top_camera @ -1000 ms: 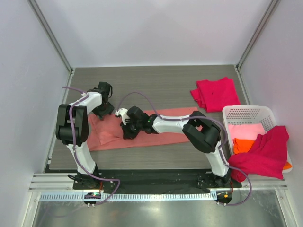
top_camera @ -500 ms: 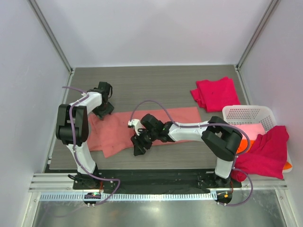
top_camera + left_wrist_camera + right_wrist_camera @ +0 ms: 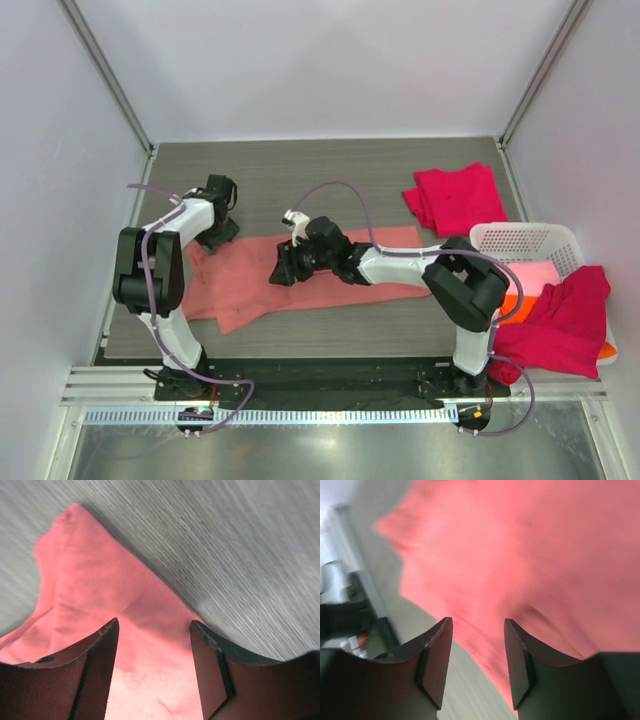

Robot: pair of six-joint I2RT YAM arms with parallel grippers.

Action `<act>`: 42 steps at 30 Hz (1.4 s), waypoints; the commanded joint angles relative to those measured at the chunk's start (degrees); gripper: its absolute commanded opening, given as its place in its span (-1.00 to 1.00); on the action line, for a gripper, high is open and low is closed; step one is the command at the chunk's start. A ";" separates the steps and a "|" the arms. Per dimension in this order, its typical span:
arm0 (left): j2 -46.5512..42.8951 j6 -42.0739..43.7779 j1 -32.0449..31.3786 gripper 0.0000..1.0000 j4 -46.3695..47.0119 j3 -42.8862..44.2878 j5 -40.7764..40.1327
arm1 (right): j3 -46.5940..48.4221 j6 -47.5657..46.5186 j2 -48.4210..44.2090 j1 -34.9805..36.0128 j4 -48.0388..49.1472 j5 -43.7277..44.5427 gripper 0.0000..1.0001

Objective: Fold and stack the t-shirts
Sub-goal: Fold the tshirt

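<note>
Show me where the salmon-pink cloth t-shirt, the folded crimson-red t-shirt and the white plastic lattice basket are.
salmon-pink cloth t-shirt [image 3: 240,285]: top external view, on its left half.
folded crimson-red t-shirt [image 3: 455,197]: top external view, on its middle.
white plastic lattice basket [image 3: 520,240]: top external view, on its far wall.

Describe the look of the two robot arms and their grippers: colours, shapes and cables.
The left arm and right arm have white links joined by chunky black joint housings. A thin purple cable loops along each. The left gripper and right gripper each carry two dark, flat fingers tapering to pointed tips.
</note>
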 commanded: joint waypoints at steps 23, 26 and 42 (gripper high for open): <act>-23.05 -9.29 -10.71 0.31 4.49 -19.91 -2.94 | -21.82 10.12 -22.51 -23.25 -32.85 43.22 -0.98; -16.20 -8.68 -10.53 0.28 4.84 -17.80 -0.76 | -21.37 11.00 -17.85 -22.73 -34.80 41.71 -0.98; 20.36 0.90 -11.14 0.13 -1.91 23.91 11.20 | -16.21 30.68 -11.17 13.11 -32.61 34.94 -0.98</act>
